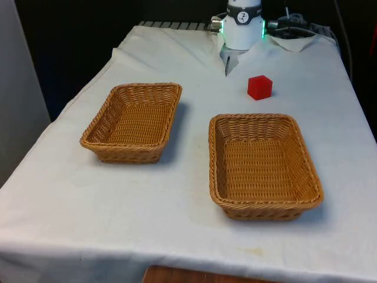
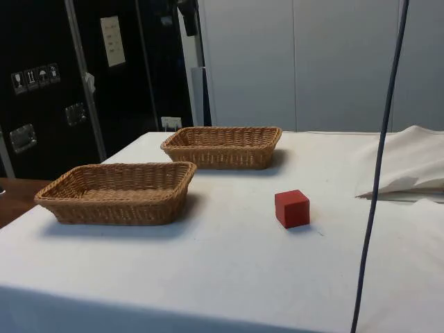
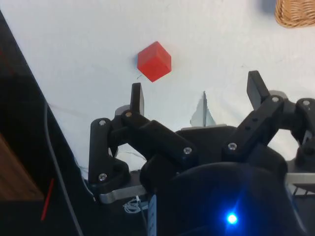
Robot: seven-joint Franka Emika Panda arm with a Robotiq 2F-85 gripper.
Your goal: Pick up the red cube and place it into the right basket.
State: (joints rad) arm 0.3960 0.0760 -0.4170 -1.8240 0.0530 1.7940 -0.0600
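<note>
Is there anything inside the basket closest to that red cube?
Nothing lies in that basket: its woven floor shows bare. The red cube sits outside it on the cloth. The cloth beneath the basket is covered.

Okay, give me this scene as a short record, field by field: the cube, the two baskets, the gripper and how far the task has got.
cube: red cube on the white cloth, outside both baskets, touching neither
right basket: wicker basket on the front view's right, nothing in it
left basket: wicker basket on the front view's left, nothing in it
gripper: gripper open, holding nothing, cube lying beyond its fingertips
task stage: cube not yet picked up
</note>
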